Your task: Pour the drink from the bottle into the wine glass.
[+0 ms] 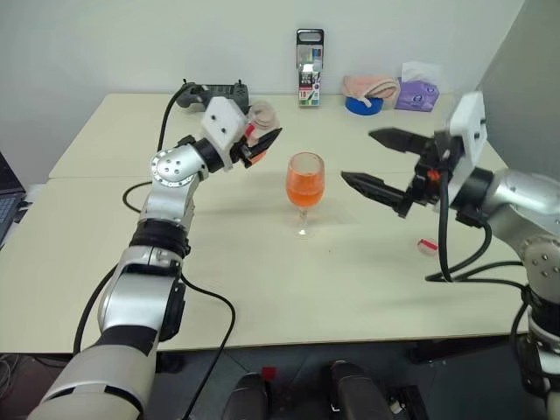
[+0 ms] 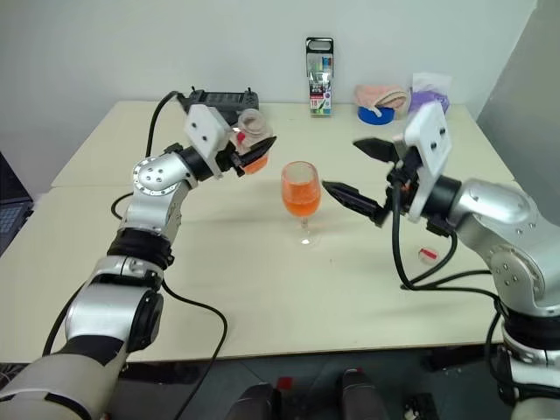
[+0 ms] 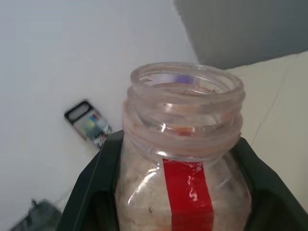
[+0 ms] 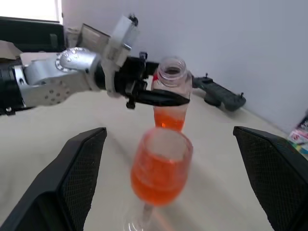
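My left claw [image 2: 249,153] is squeezing the open bottle [image 4: 171,91], holding it upright just beside the wine glass [image 1: 304,188]. The glass is standing mid-desk [image 1: 350,280], holding orange drink [image 2: 301,199]. My right claw [image 1: 378,162] is hanging wide open nearby.
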